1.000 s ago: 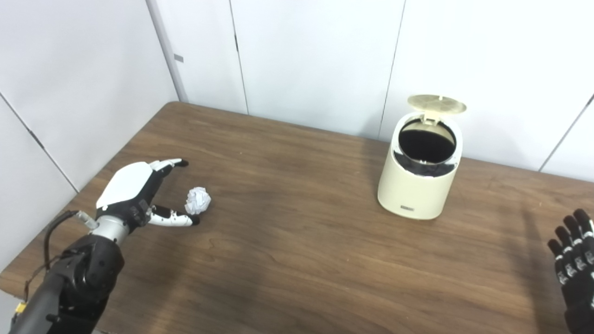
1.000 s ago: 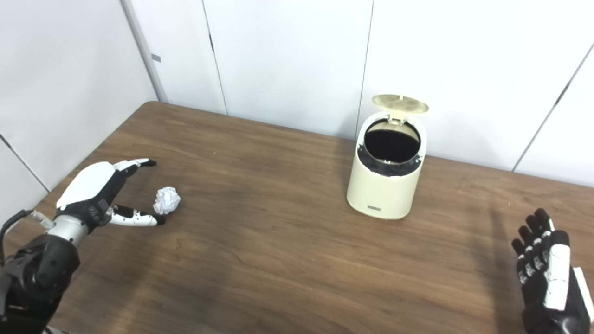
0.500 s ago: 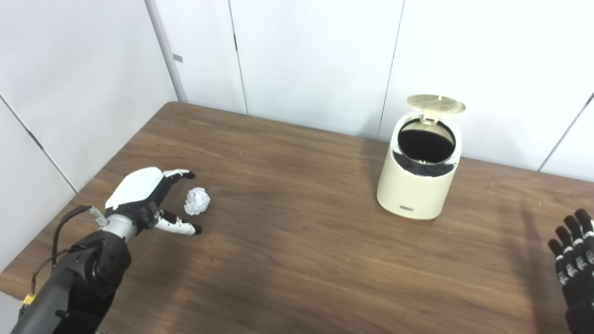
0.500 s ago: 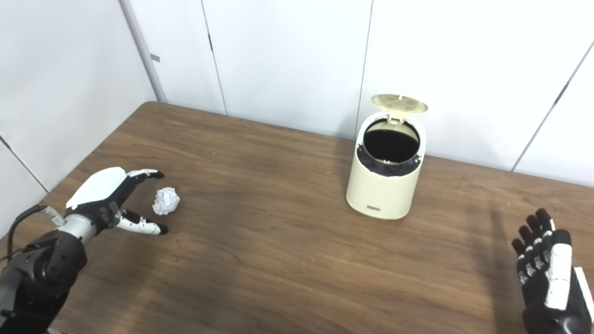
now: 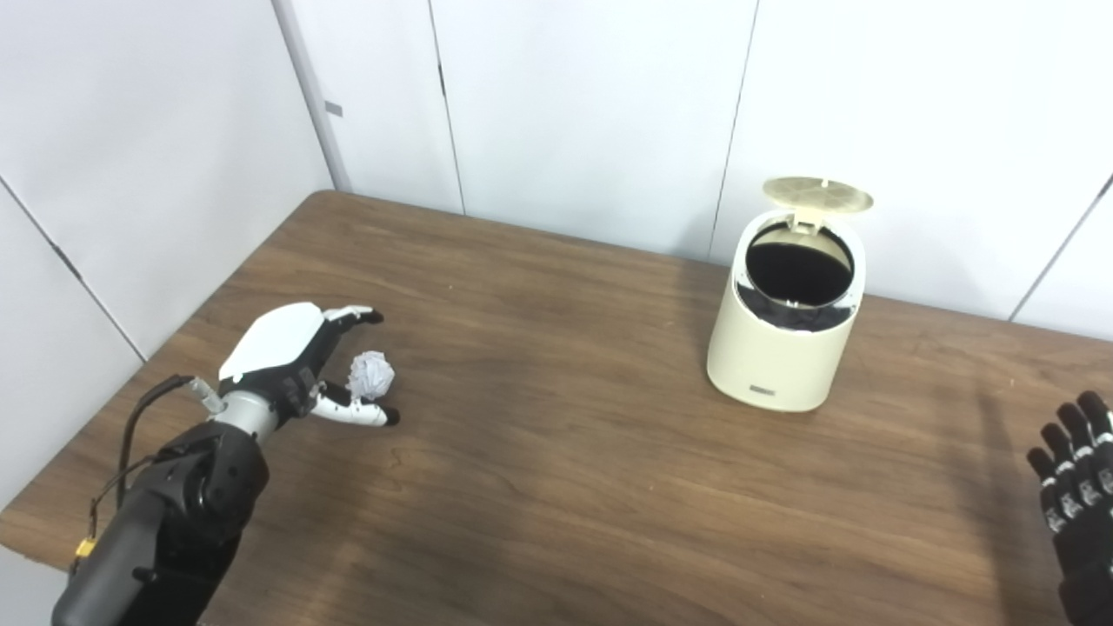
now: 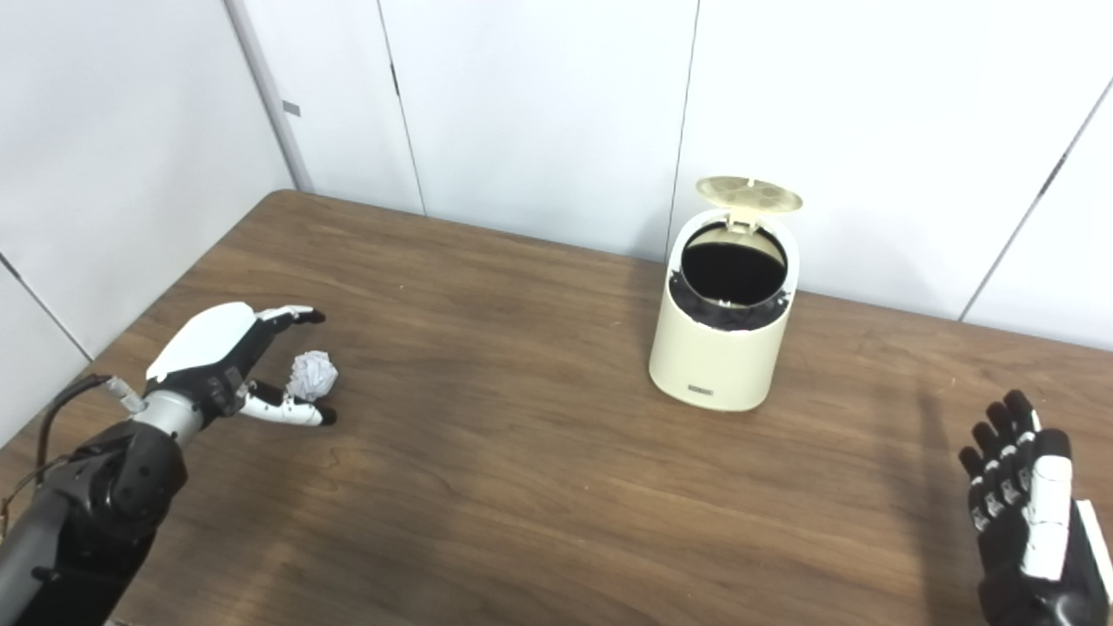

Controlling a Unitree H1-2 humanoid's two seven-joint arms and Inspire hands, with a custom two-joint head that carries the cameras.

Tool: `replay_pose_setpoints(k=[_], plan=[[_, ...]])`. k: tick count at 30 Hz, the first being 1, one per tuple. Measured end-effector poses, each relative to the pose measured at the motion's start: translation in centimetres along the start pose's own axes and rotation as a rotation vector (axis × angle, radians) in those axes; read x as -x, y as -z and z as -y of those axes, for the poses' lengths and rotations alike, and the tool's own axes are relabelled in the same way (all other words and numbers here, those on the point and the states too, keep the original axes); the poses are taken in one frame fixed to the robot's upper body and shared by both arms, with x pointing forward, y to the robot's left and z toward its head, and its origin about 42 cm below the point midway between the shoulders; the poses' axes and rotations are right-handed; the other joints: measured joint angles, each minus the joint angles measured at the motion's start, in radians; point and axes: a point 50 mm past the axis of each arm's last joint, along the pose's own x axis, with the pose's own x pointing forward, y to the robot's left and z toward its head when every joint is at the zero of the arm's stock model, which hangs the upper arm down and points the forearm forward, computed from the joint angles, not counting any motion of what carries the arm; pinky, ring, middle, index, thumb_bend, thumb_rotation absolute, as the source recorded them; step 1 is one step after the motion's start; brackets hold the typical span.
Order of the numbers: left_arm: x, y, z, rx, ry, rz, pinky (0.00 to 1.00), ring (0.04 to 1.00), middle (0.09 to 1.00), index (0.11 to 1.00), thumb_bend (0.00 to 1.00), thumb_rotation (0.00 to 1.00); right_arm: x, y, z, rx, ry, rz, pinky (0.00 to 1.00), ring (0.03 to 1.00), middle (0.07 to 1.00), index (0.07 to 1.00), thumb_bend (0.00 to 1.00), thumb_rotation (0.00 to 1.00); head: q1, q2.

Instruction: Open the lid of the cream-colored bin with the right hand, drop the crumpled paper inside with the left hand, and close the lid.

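The cream-colored bin (image 5: pixel 787 335) stands upright toward the far right part of the wooden table (image 5: pixel 556 487), close to the white wall panels (image 5: pixel 574 104) behind it, and its round lid (image 5: pixel 818 194) is already flipped up on the rear hinge, standing tilted back above the rim so that the dark inside of the bin lies open to view; a small dark label sits low on the front of the bin's body. The crumpled paper (image 5: pixel 370 376) lies on the table at the near left, well apart from the bin. The left hand (image 5: pixel 291 361) reaches in from the left with its white back turned upward and its fingers (image 5: pixel 352 314) spread, cupped around the paper: the fingers arch over the far side of the ball while the thumb (image 5: pixel 356 415) stretches along the table on the near side, just beside it. The paper sits between thumb and fingers, but the hand is released and not closed on it, and whether any fingertip actually touches the paper cannot be told from either eye view. The dark forearm and its cable run back to the lower left corner. The right hand (image 6: pixel 1022 513) waits at the lower right edge, well apart from the bin, raised with its dark fingers pointing up and held slightly apart, holding nothing; only part of it shows in the left eye view
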Motion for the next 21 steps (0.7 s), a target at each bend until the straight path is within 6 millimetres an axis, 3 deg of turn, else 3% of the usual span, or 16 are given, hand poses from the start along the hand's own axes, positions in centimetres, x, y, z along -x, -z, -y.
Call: replay_pose_setpoints(k=[9, 21], plan=[[-0.6, -0.7, 0.6, -0.013, 0.029, 0.017, 0.76, 0.871, 0.857, 0.844, 0.86, 0.17, 0.0, 0.2, 0.1, -0.002, 0.002, -0.004, 1.00, 1.000, 1.000, 1.000, 0.45, 1.00, -0.008, 0.006], [-1.4, 0.5, 1.2, -0.121, 0.095, -0.025, 0.77, 0.871, 0.859, 0.822, 0.84, 0.14, -0.1, 0.5, 0.3, -0.006, 0.008, -0.011, 1.00, 1.000, 1.000, 1.000, 0.47, 1.00, -0.015, 0.005]])
